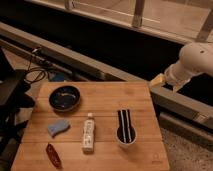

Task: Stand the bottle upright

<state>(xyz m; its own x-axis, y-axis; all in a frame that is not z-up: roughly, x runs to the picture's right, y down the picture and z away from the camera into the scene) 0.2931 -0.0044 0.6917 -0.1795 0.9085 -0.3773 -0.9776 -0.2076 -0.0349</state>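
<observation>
The bottle lies flat near the middle of the tabletop, cap toward 12 o'clock, untouched because the end effector hangs beyond the edge at 2 o'clock, how far open I cannot tell.

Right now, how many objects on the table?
5: bowl back left; blue piece in front of it; red object front left; bottle lying centre; cup to its right. Tool hovers beyond the back right corner.
</observation>
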